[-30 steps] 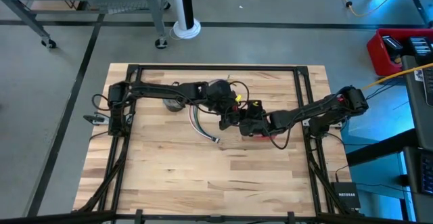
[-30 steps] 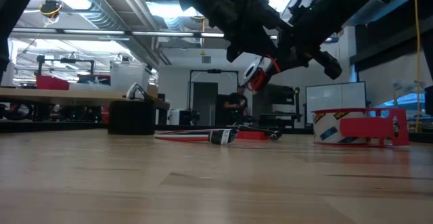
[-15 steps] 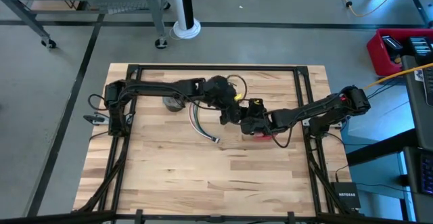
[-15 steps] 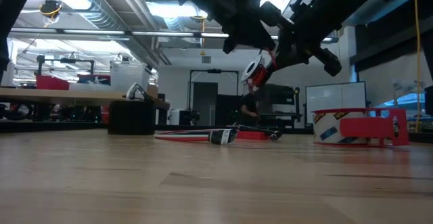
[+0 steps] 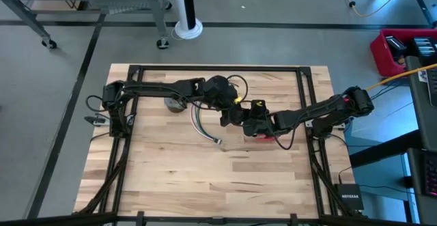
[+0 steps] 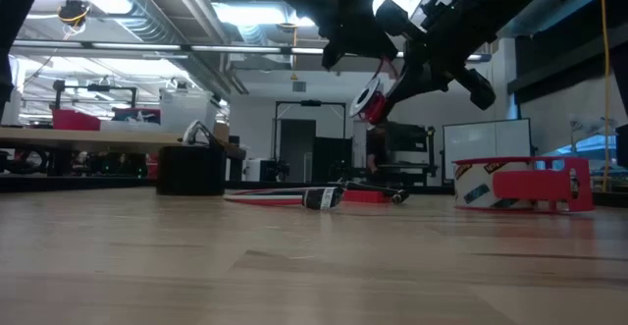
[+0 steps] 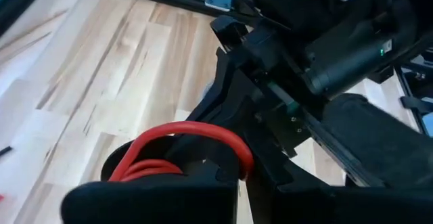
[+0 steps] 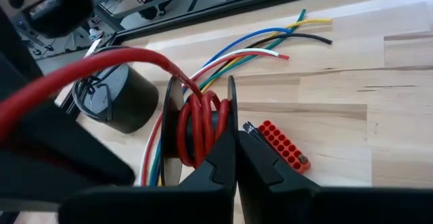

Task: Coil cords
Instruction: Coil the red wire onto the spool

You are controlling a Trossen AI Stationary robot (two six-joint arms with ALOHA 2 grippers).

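A red cord is wound into a small coil (image 8: 196, 126) (image 6: 371, 100) that hangs above mid-table. My right gripper (image 8: 235, 149) (image 5: 250, 117) is shut at the coil. A red strand (image 8: 88, 67) runs from the coil to my left gripper (image 5: 231, 114), which is shut on a red loop (image 7: 203, 132) close beside it. A long bundle of red, green, white and grey wires (image 5: 200, 125) lies flat on the table under the left arm, its plug end (image 5: 217, 141) toward the near edge. My left gripper has the red cord's loop (image 7: 177, 158) at its shut fingers, coming level-to-slanting down from the table's left; its own dark fingers hide the exact spot. The loop is lifted clear of the table. My right gripper holds the red coil (image 8: 191, 137) at its fingertips, slanting down from the table's right. The turns stand upright around the dark core of a flanged spool. The coil is lifted clear, and one strand leads off to the left gripper.
A black cylinder (image 5: 175, 104) (image 8: 111, 105) stands at the far left of the bundle. A red tape roll (image 6: 520, 183) sits on the table under the right arm. A small red rectangular block (image 8: 284, 146) lies near loose coloured wire ends (image 8: 270, 45).
My left gripper has risen a little with the red loop, staying shut and close to the coil. The right gripper and the coil have kept their place.
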